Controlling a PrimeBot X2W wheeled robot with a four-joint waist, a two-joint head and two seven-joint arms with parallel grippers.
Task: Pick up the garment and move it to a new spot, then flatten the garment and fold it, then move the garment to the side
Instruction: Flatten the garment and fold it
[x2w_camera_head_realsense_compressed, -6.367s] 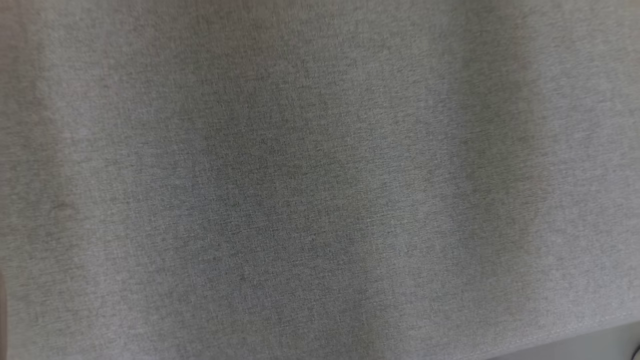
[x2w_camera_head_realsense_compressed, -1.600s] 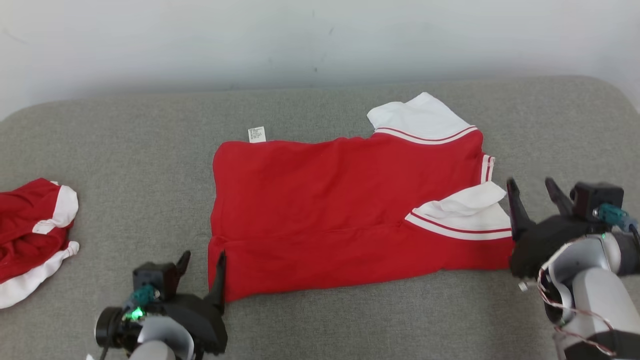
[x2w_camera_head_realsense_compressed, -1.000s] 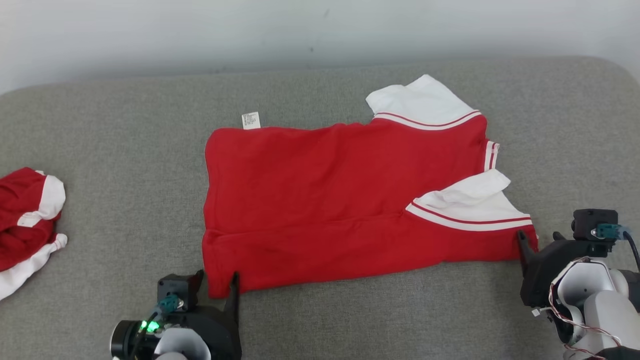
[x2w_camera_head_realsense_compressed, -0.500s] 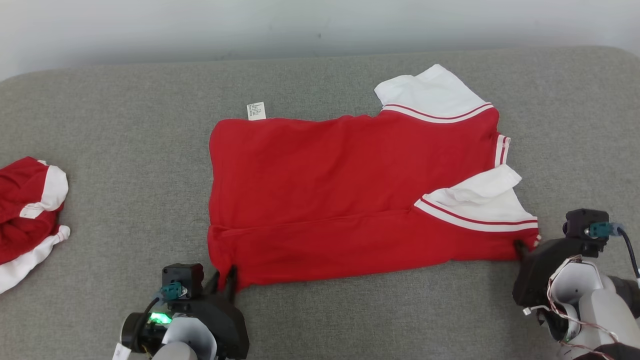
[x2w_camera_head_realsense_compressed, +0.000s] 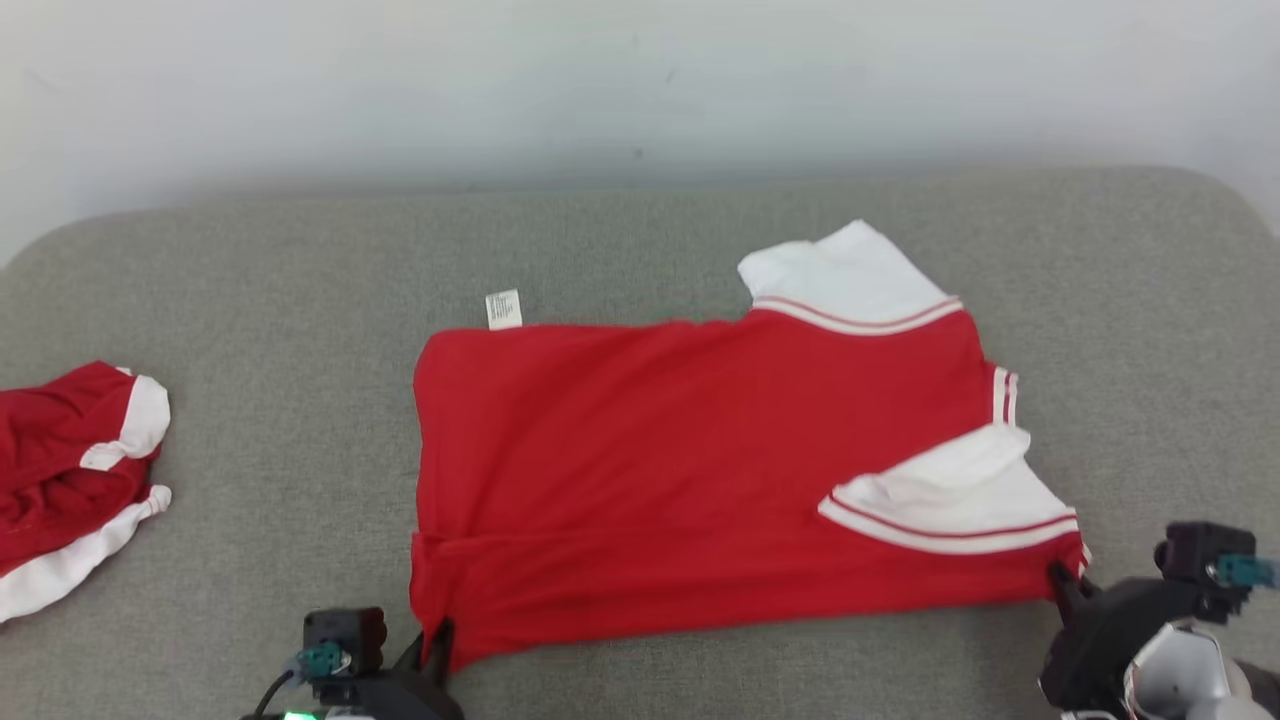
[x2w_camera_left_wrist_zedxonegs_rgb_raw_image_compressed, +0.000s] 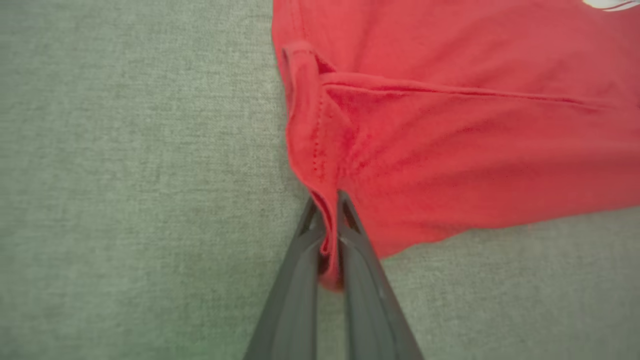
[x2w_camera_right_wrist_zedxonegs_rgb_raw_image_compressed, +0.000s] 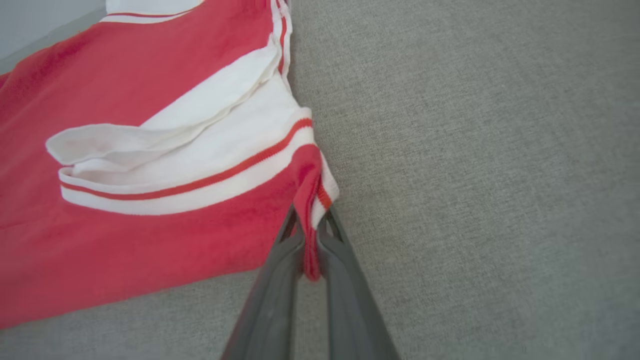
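2 pinches on the red garment (x2w_camera_head_realsense_compressed: 680, 470), which lies spread flat near the middle of the grey cushion (x2w_camera_head_realsense_compressed: 260, 300). My left gripper (x2w_camera_left_wrist_zedxonegs_rgb_raw_image_compressed: 327, 200) is clamped on the near-left hem corner, and my right gripper (x2w_camera_right_wrist_zedxonegs_rgb_raw_image_compressed: 310, 220) on the near-right corner, just below the white sleeve (x2w_camera_head_realsense_compressed: 950, 500). 1 small label (x2w_camera_head_realsense_compressed: 503, 309) pokes out at the far edge. 1 other red-and-white garment (x2w_camera_head_realsense_compressed: 70, 470) sits bunched well apart at the cushion's left end. The wall (x2w_camera_head_realsense_compressed: 600, 80) runs behind.
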